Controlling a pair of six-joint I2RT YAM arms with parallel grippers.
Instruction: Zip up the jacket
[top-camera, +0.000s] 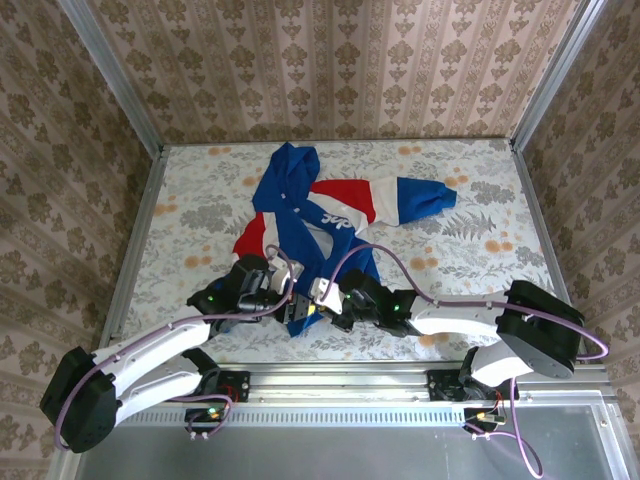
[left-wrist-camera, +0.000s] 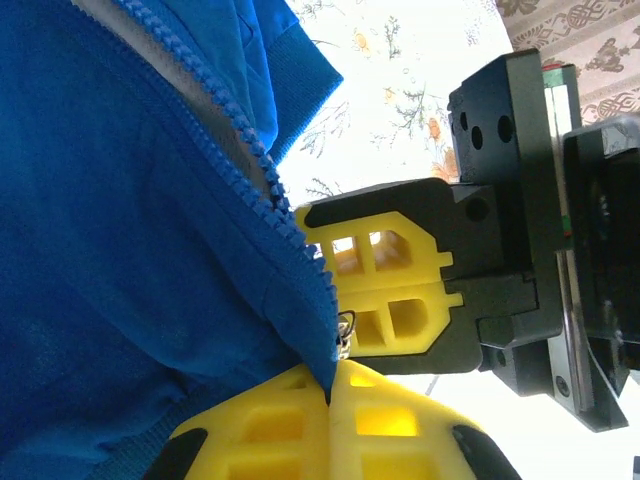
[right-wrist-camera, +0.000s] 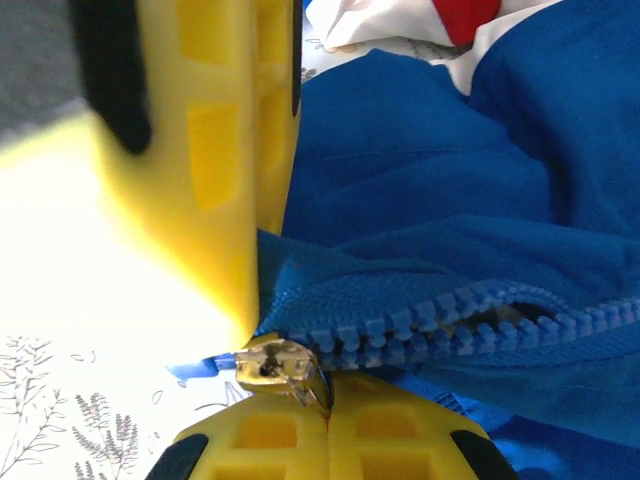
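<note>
The blue jacket (top-camera: 300, 215) with its red-and-white band lies in the middle of the table, hood toward the back wall. At the hem near the front edge, my two grippers meet tip to tip. My left gripper (left-wrist-camera: 330, 388) is shut on the blue fabric edge beside the zipper teeth (left-wrist-camera: 262, 150); from above it (top-camera: 292, 312) sits left of the zipper's foot. My right gripper (right-wrist-camera: 328, 412) is shut on the metal pull tab of the zipper slider (right-wrist-camera: 272, 366), at the start of the teeth (right-wrist-camera: 450, 325). From above, the right gripper (top-camera: 316, 308) is just right of the left one.
The table (top-camera: 480, 250) has a pale floral cover and is walled in at the back and on both sides. A metal rail (top-camera: 340, 372) runs along the front edge. One sleeve (top-camera: 420, 198) stretches out to the right.
</note>
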